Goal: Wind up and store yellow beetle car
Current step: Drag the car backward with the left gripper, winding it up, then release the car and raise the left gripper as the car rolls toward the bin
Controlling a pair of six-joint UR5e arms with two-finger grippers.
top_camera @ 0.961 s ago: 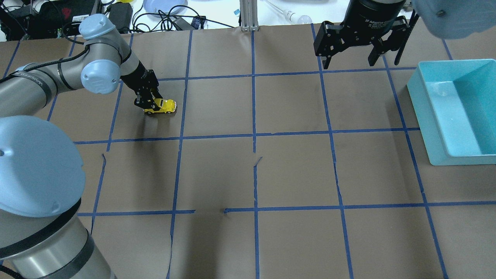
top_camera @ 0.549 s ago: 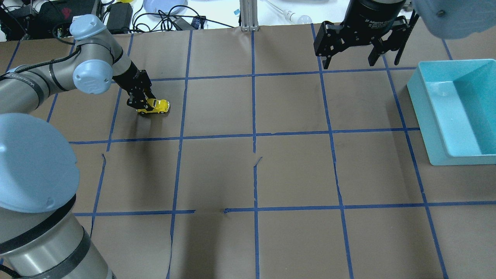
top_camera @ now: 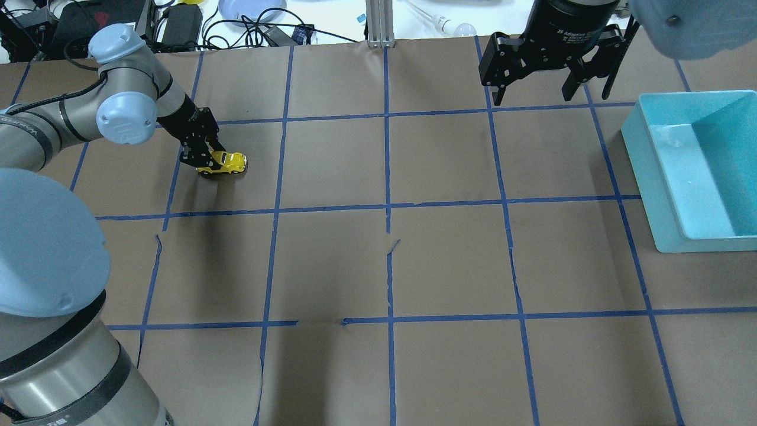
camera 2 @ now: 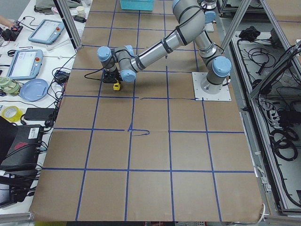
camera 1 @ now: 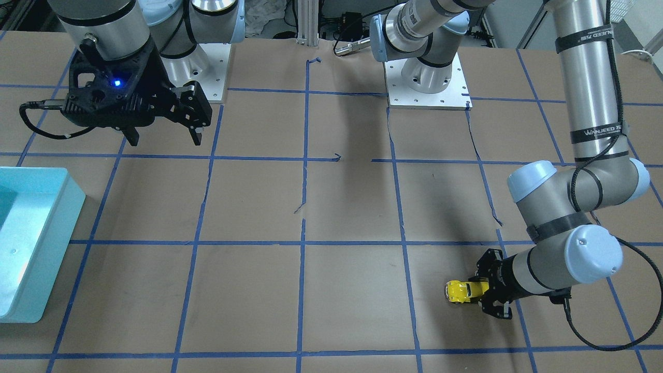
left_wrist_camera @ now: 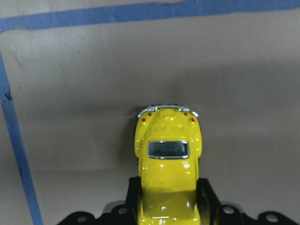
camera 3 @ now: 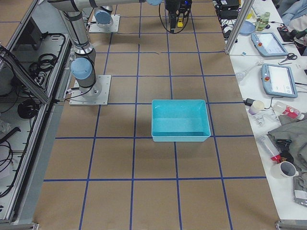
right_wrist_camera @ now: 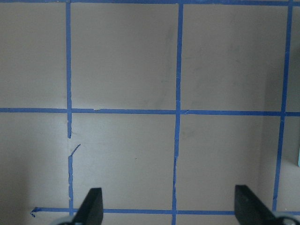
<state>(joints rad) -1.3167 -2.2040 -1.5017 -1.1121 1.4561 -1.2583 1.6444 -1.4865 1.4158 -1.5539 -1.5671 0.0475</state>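
Note:
The yellow beetle car (top_camera: 223, 162) sits on the brown table paper at the far left. It also shows in the front-facing view (camera 1: 461, 291) and fills the left wrist view (left_wrist_camera: 168, 159). My left gripper (top_camera: 204, 161) is shut on the car's sides, low at the table surface, with the black fingers (left_wrist_camera: 205, 190) pressing both flanks. My right gripper (top_camera: 535, 89) hangs open and empty high above the far right of the table, its fingertips (right_wrist_camera: 93, 201) wide apart. The teal bin (top_camera: 692, 171) stands at the right edge.
Blue tape lines divide the brown paper into squares. Cables, a blue plate and devices lie beyond the far table edge (top_camera: 248, 23). The arm bases (camera 1: 424, 83) stand at the near side. The teal bin also shows in the exterior right view (camera 3: 180, 120).
My left gripper has dragged the car leftward along the table, about a third of a grid square. The right arm has not moved.

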